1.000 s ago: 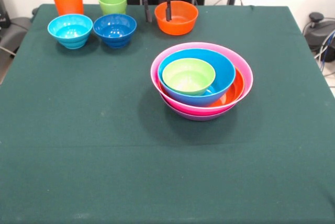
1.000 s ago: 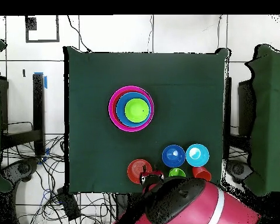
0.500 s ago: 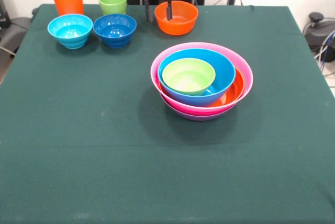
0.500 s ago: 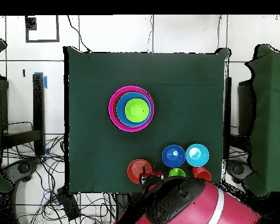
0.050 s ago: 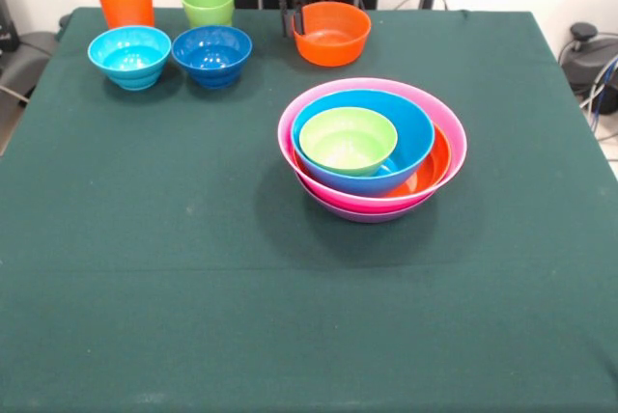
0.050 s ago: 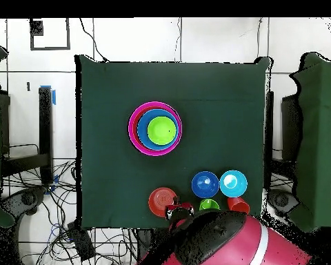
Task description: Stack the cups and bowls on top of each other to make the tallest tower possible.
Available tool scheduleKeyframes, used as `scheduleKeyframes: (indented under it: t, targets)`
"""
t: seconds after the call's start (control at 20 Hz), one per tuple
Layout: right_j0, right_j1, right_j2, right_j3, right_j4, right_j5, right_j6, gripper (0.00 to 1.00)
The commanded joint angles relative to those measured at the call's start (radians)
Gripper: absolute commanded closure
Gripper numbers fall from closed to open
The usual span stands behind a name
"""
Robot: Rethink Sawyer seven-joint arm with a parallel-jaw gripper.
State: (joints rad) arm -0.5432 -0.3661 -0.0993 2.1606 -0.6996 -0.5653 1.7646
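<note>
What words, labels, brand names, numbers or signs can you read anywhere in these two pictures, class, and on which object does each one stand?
None can be read.
The cups, the loose bowls and the tower are plain coloured plastic with no print.
The green table cloth bears no marks.
The red housing above the gripper shows no legible lettering.
A black square outline on the floor in the overhead view is a shape, not text.

- The tower (image 5: pixel 372 148) – pink, orange, blue and lime bowls nested upright, mid-table.
- Small orange bowl (image 5: pixel 332 33) tilts at the far edge.
- Light blue bowl (image 5: pixel 129 56) and dark blue bowl (image 5: pixel 211 54) sit side by side.
- Orange cup (image 5: pixel 126 4) and green cup (image 5: pixel 208 4) stand behind them.
</note>
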Motion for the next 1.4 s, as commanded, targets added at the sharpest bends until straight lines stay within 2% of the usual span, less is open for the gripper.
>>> scheduleKeyframes:
  t: [0.05,0.5,0.6,0.7,0.8,0.9,1.0,1.2,1.4]
  targets:
    - [-0.003,0.005,0.120,-0.149,-0.039,0.018,0.123,1.00]
    - [0.014,0.006,0.103,-0.138,-0.011,0.008,0.124,1.00]
    - [0.014,-0.017,0.107,-0.117,-0.004,0.032,0.133,1.00]
    - [0.011,-0.121,0.135,-0.050,0.017,0.142,0.147,1.00]
    - [-0.024,-0.285,0.217,0.047,0.053,0.323,0.149,1.00]
    - [-0.060,-0.441,0.299,0.137,0.127,0.481,0.132,1.00]
    - [-0.071,-0.540,0.339,0.193,0.191,0.567,0.119,1.00]
    - [-0.056,-0.586,0.332,0.235,0.234,0.581,0.132,1.00]
    - [-0.027,-0.550,0.288,0.236,0.221,0.521,0.153,1.00]
